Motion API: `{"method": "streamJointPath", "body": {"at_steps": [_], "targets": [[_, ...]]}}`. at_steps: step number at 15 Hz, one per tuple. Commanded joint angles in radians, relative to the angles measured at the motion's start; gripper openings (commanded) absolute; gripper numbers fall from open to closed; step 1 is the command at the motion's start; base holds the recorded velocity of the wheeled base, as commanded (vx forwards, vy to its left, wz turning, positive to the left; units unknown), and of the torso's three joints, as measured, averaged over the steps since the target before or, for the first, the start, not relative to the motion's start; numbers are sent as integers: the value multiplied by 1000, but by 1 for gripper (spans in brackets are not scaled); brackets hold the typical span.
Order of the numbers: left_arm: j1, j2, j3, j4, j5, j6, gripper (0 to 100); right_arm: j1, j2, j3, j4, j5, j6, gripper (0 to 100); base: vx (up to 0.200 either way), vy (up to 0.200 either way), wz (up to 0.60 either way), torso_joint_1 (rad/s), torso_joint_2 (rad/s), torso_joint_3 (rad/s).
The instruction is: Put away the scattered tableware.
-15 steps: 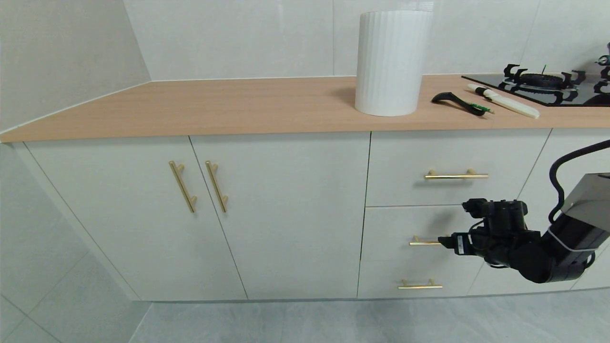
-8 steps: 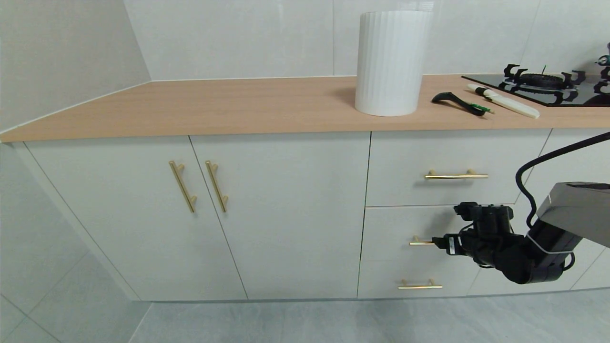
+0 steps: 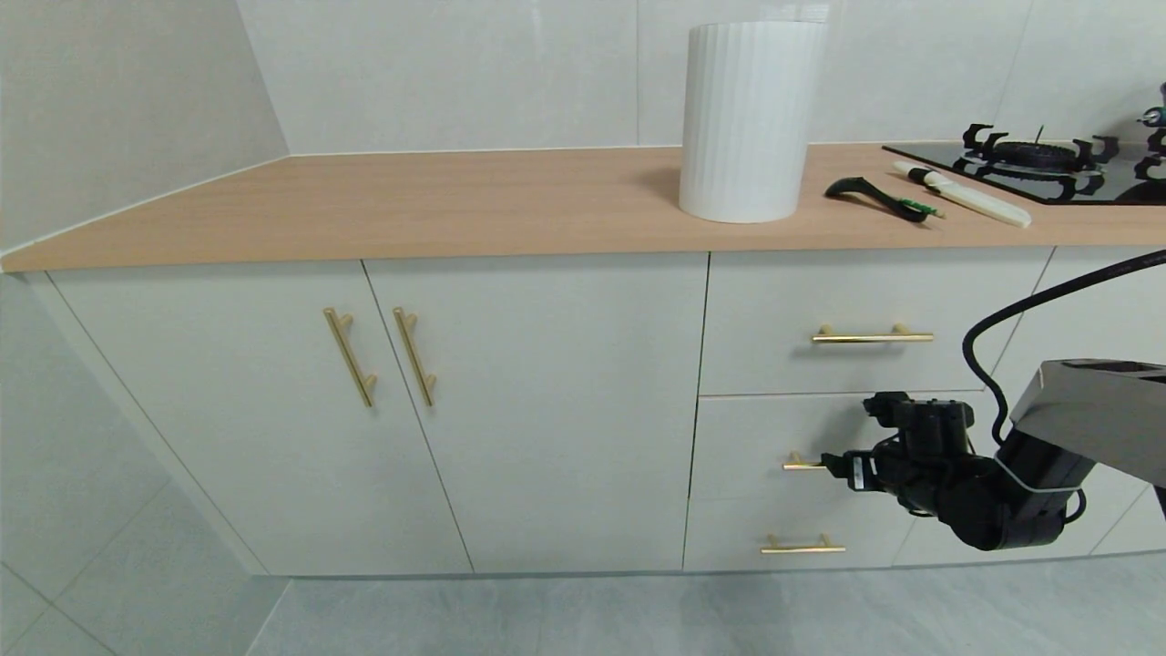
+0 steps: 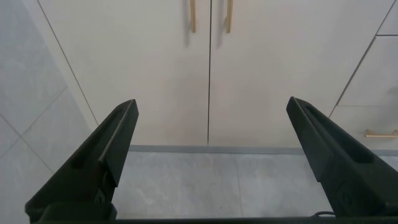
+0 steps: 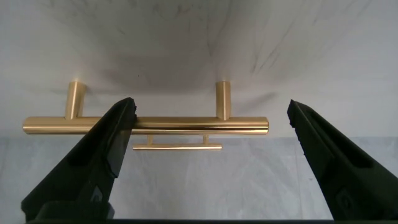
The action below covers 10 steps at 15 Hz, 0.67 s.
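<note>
Currently the R jaws are gaping wide and gripping nothing. They're sitting level w/ the mid drawer handle, one finger crossing in front of the brass bar between its two posts. The other finger is hanging past the bar's end, and I can't tell whether either is touching it. The btm drawer handle is showing lower down, beyond the bar. From the head cam the R arm is coming in low from the right side, in front of the drawer stack, and the top drawer handle is sitting well above it. The L jaws are also spread wide and carrying nothing, facing the foot of the double cupboard doors and the grey floor, w/ the two door handles hanging side by side by the centre seam. Up on the wooden bench the tableware is lying loose: a black utensil w/ a green tip and, just beside it, a white knife. Both are resting between a tall white ribbed container and the black hob, well apart from both arms.
</note>
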Motion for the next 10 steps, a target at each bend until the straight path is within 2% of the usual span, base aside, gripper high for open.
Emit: {"method": "streamJointPath", "body": {"at_steps": [1, 5, 6, 9, 10], "targets": [[0, 1, 0, 0, 0, -1, 100, 1, 1, 15, 7, 0, -2, 100, 0, 0, 0, 0, 0, 0], [0, 1, 0, 0, 0, -1, 100, 1, -8, 70, -23, 0, -2, 100, 0, 0, 0, 0, 0, 0], [0, 1, 0, 0, 0, -1, 100, -1, -30, 113, -66, 0, -4, 100, 0, 0, 0, 0, 0, 0], [0, 1, 0, 0, 0, -1, 100, 5, -154, 231, -89, 12, -1, 100, 0, 0, 0, 0, 0, 0], [-1, 1, 0, 0, 0, -1, 100, 25, -266, 288, -89, 17, 1, 100, 0, 0, 0, 0, 0, 0]]}}
